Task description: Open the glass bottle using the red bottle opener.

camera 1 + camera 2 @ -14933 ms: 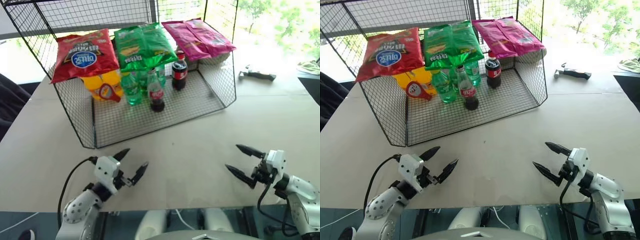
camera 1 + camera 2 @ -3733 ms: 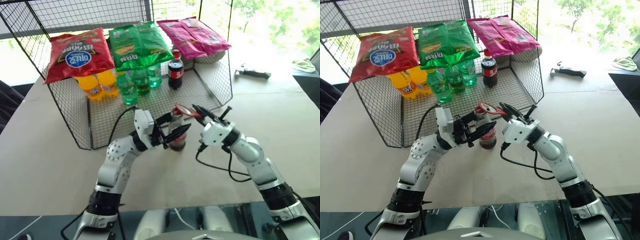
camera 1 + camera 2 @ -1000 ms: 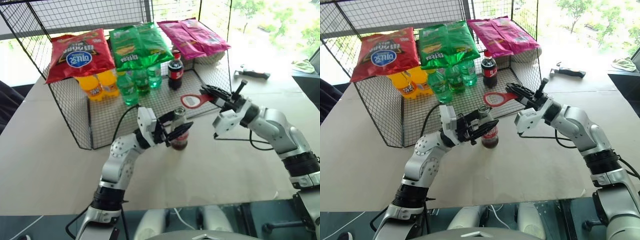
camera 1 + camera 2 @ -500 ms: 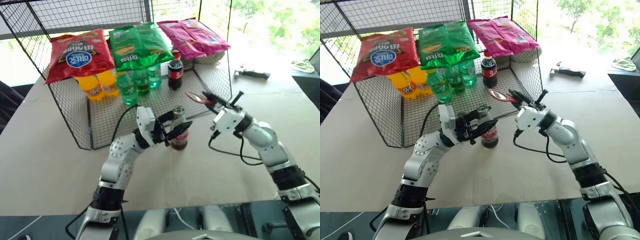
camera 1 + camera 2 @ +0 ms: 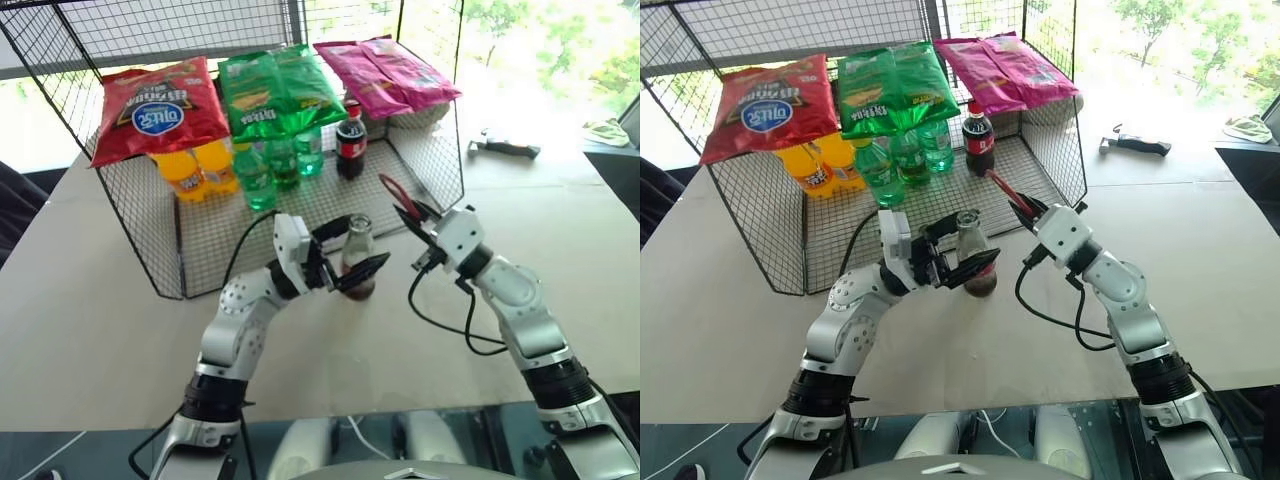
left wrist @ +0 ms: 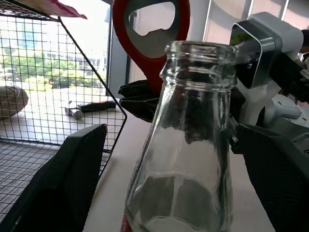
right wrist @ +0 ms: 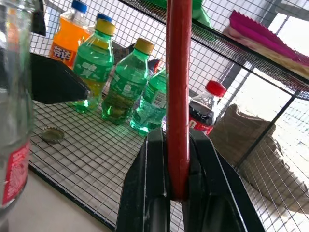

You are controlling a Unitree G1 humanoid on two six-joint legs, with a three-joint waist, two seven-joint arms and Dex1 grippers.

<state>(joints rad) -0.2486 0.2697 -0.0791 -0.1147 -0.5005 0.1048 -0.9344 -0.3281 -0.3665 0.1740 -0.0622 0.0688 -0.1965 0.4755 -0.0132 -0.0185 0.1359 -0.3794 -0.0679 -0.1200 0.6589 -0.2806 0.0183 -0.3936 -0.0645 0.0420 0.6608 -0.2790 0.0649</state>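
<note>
The glass bottle (image 5: 357, 262) stands upright on the table just in front of the wire rack, its mouth (image 6: 199, 54) bare. My left gripper (image 5: 360, 248) is open, one finger (image 6: 58, 183) on each side of the bottle's neck with a gap to the glass. Just right of the bottle, my right gripper (image 5: 407, 213) is shut on the handle of the red bottle opener (image 5: 392, 196). The opener points up, with its ring head (image 6: 149, 26) behind and above the bottle's mouth. A loose metal cap (image 7: 51, 134) lies on the rack's mesh floor.
The wire rack (image 5: 440, 150) stands right behind the bottle, holding green bottles (image 5: 262, 170), orange bottles (image 5: 195, 170) and a plastic cola bottle (image 5: 350, 145), with chip bags (image 5: 160, 105) on top. A dark tool (image 5: 508, 148) lies at the table's back right.
My left gripper has let go of the bottle and its fingers now stand apart. My right arm has moved and rolled, turning the opener from flat to upright beside the bottle.
</note>
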